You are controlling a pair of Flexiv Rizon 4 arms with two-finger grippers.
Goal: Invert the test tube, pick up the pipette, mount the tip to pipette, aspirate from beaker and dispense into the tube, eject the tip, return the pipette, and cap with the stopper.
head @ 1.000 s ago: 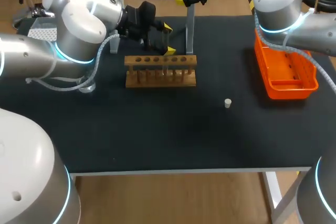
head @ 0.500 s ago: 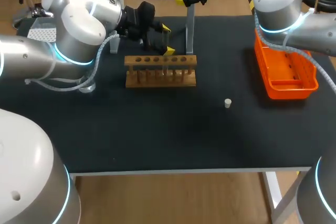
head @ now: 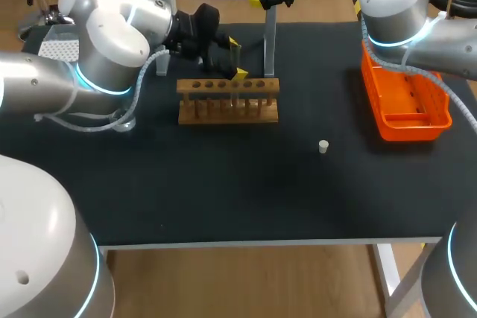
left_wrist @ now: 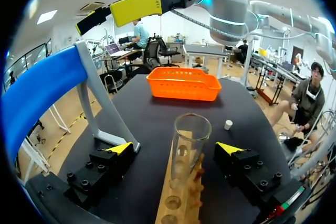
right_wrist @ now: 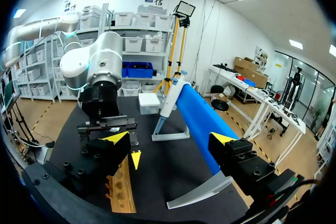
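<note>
Left hand [left_wrist: 175, 149], fingers spread wide and clear of the glass, straddles the test tube [left_wrist: 190, 140], which stands mouth-up in the wooden rack [left_wrist: 177, 205]. An off-centre closure could tilt or chip it. Only the left wrist view shows this gap; the head view leaves the tube indistinct. Right hand [right_wrist: 169, 139] gapes before the pipette [right_wrist: 169, 103].

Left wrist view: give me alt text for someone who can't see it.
The open left gripper straddles a clear tube standing mouth-up in a wooden rack, its fingers clear of the glass on both sides. Beyond, on the black table, are a small white stopper and an orange basket.
</note>
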